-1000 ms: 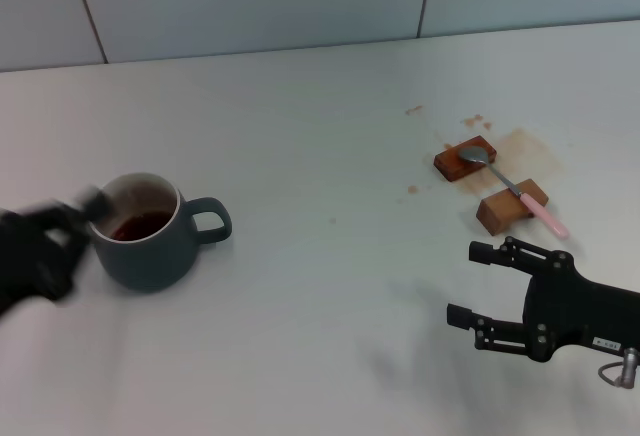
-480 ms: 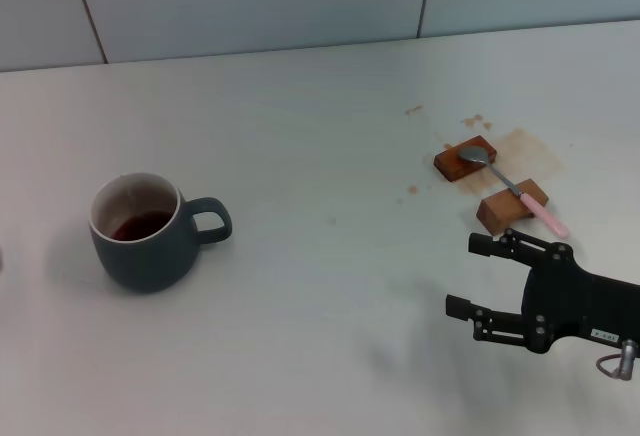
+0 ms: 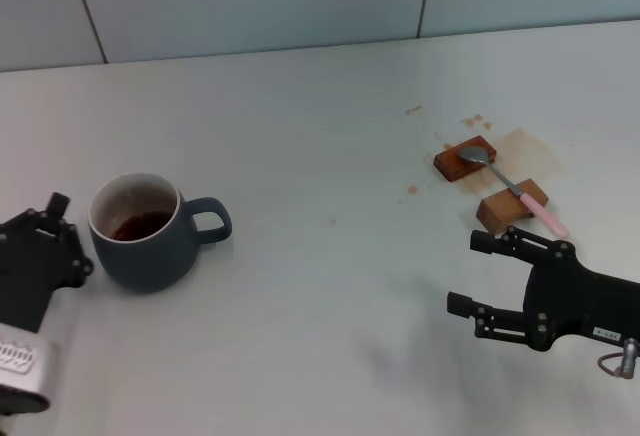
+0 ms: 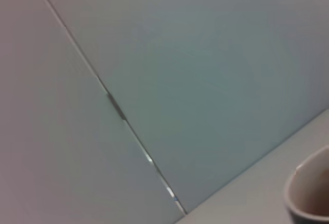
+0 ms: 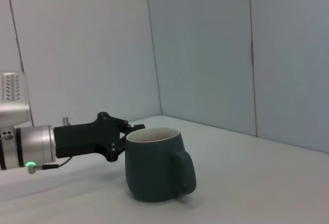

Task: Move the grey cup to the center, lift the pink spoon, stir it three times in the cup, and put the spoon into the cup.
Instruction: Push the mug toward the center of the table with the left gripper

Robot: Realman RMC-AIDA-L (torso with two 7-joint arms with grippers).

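White table [image 3: 320, 136] under me: my left end effector [image 3: 55, 226] has swung back in just left of the grey cup [image 3: 150, 231], grip unreadable. Cup sits left, unmoved. Pink spoon [image 3: 515, 189] rests on wooden blocks [image 3: 465, 159] far right; right end effector [image 3: 475, 276] hovers wide.

One cup [image 3: 146, 233] on the surface [image 3: 320, 126]. One spoon [image 3: 510, 186], lying across two wooden blocks, the far block [image 3: 465, 159] and the near block [image 3: 510, 208]. Two tools in view: left tool [image 3: 45, 241] and right tool [image 3: 478, 276].
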